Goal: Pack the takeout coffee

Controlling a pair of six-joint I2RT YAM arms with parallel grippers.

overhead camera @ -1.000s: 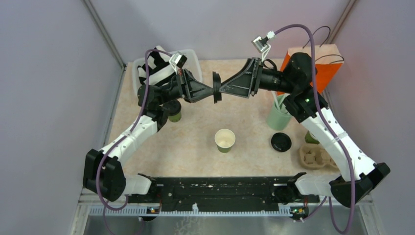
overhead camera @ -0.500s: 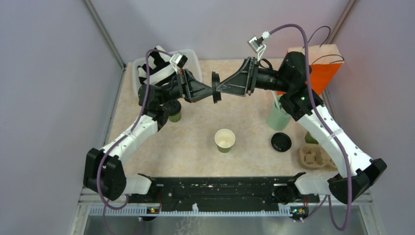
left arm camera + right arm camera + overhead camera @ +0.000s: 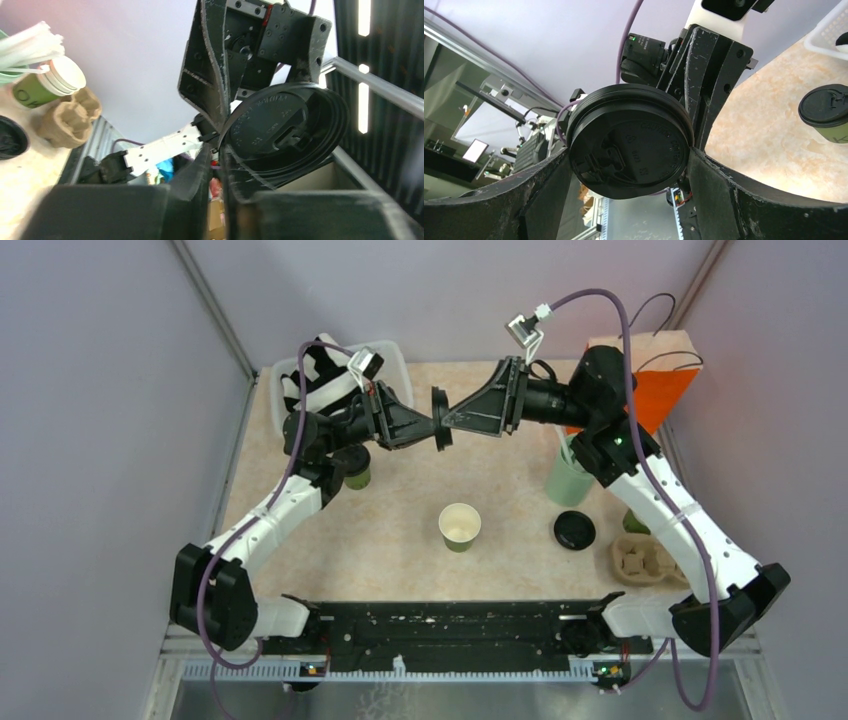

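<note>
R hand (image 3: pixel 629 156) closing onto lid (image 3: pixel 631 137), round, black, L hand (image 3: pixel 215 152) pinching rim

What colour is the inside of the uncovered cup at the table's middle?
The uncovered cup is cream inside; top external view shows it best.

I see the open cup (image 3: pixel 459 527) upright at centre frame, dark green, unlidded, cream inside showing. The second cup (image 3: pixel 357 478) stands upper left with its black lid on (half hidden from above). A loose lid (image 3: pixel 574 530) lies flat right of centre. The raised lid (image 3: pixel 440 420) hangs on edge, upper centre.
</note>
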